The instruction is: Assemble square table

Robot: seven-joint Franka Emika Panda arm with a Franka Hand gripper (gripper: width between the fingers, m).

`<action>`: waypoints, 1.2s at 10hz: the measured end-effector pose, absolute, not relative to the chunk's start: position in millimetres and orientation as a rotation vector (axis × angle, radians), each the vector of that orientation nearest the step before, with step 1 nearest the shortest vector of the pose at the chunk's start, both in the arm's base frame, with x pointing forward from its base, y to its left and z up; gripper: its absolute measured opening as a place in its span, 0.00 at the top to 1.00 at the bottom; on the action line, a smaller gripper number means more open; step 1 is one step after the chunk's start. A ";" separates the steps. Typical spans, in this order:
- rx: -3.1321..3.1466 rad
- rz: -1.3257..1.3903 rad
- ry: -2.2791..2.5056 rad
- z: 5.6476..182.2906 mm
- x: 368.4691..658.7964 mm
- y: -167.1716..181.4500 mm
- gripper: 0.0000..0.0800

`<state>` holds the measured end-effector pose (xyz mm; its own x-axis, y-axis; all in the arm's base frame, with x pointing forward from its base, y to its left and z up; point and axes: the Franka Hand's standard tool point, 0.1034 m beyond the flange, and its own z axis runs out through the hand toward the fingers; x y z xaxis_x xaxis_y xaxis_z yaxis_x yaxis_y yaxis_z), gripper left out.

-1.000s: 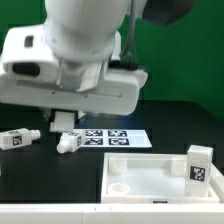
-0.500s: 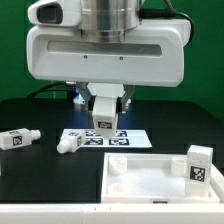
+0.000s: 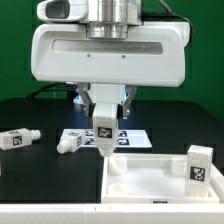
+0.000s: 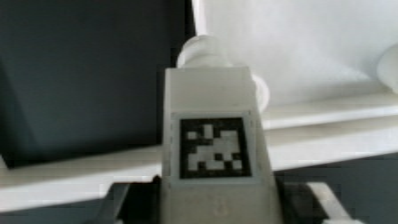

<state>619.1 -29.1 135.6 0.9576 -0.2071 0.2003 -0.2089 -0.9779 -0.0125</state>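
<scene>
While the gripper (image 3: pixel 104 116) clamps a white leg (image 3: pixel 103 138), its black-and-white tag (image 4: pixel 215 150) faces the wrist camera.

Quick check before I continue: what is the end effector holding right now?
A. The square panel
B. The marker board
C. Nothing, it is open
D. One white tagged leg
D: a white leg bearing a tag sits clamped upright in the end effector, while the square panel and the marker board are not gripped.
</scene>
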 end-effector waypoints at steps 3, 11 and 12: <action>3.031 0.649 -0.309 134.2 625.7 -17.0 0.64; 2.954 0.824 -0.269 118.1 620.8 -15.6 0.64; 2.953 0.823 -0.264 115.2 623.2 -14.3 0.64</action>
<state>623.2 -14.3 115.2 0.8426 -0.1471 0.5181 -0.1816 -0.9832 0.0161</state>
